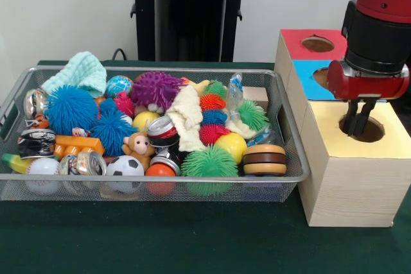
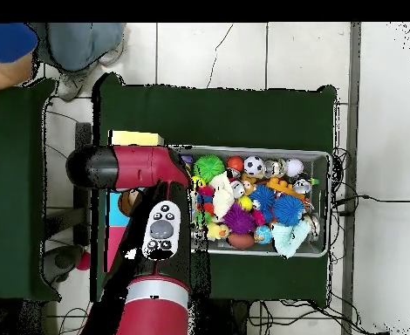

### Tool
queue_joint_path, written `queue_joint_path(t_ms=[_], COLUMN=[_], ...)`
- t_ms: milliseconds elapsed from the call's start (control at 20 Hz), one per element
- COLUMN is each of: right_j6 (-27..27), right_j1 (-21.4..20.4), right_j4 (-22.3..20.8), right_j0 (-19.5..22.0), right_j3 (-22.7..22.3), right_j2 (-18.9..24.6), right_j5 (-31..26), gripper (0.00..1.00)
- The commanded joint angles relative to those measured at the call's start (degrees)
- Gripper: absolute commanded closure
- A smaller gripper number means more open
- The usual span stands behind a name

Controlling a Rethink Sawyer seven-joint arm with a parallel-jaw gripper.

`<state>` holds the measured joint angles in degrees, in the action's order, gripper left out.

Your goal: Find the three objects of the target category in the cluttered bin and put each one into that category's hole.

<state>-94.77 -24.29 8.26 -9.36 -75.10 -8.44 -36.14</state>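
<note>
The wire mesh bin [image 1: 290,134] sits on the green table, full of toys; it also shows in the overhead view [image 2: 325,202]. A whitish knotted piece with coloured strands [image 1: 236,93] lies at the bin's back right, and I cannot be sure it is a rope toy. It also shows in the overhead view [image 2: 205,209]. The yellow-surround hole [image 1: 374,134] tops the pale wood box right of the bin. My gripper [image 1: 358,126] hangs right over this hole, tips at its mouth. It looks slightly open and holds nothing. In the overhead view the arm hides the hole.
Blue-surround [image 1: 321,76] and red-surround [image 1: 317,43] holes lie behind the yellow one. The bin holds spiky balls [image 1: 70,108], a mint knitted cloth [image 1: 82,72], a cream cloth [image 1: 187,115], cans [image 1: 164,126] and a soccer ball [image 1: 124,166]. A person's legs [image 2: 73,48] show at the overhead view's top left.
</note>
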Motion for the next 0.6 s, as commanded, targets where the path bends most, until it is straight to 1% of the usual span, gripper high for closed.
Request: queue_joint_path(t_ms=[50, 200, 400, 450, 550, 600], right_j6=[-6.0, -7.4, -8.5, -8.2, -6.8, -6.2], right_j1=[5.3, 6.6, 9.3, 9.4, 8.6, 7.3], right_j4=[-2.9, -2.8, -3.0, -3.2, -3.7, -3.5], right_j0=[1.4, 0.8, 0.2, 0.2, 0.0, 0.2], right_j3=[0.5, 1.1, 2.7, 3.0, 3.7, 3.7], right_j2=[2.1, 1.2, 0.2, 0.1, -0.1, -0.1], right_j5=[-1.2, -0.5, 1.3, 1.0, -1.9, -4.0], gripper=[1.0, 1.0, 1.0, 1.0, 1.0, 1.0])
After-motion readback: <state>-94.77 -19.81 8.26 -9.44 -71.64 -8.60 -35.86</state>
